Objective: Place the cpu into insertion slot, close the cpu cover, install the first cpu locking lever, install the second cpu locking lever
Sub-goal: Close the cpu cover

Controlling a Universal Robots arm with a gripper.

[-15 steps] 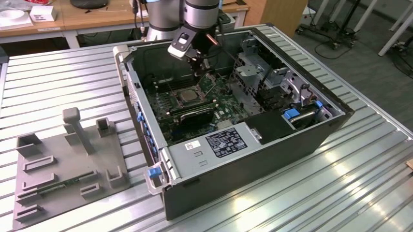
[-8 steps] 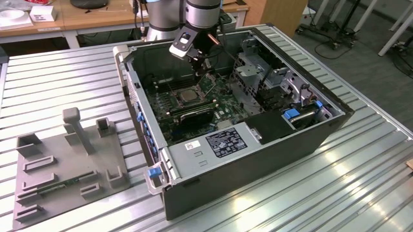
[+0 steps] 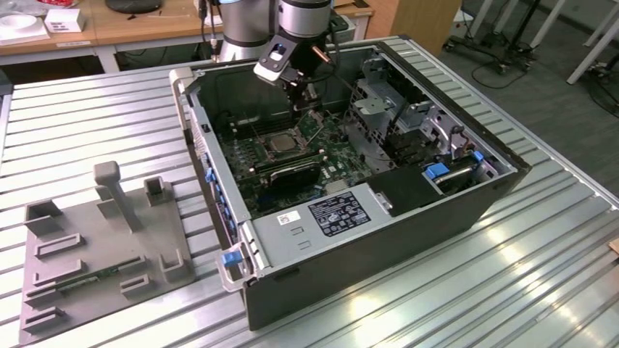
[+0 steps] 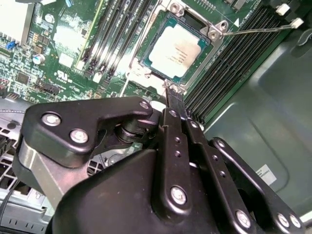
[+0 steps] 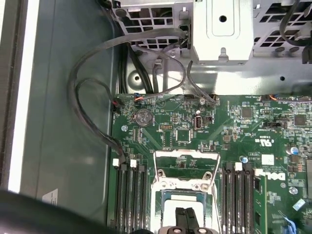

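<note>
Here, the cpu (image 4: pixel 176 48) lies seated in the insertion slot (image 4: pixel 197 68) on the green motherboard (image 5: pixel 234 126), inside the open computer case (image 3: pixel 387 239). In the first wrist view the cpu cover (image 5: pixel 185 154) stands open, tipped back off the socket, and green board shows through its square window. The gripper (image 4: pixel 170 97) hangs just above one corner of the slot, its two black fingers (image 4: pixel 176 141) pressed together with nothing held between them.
</note>
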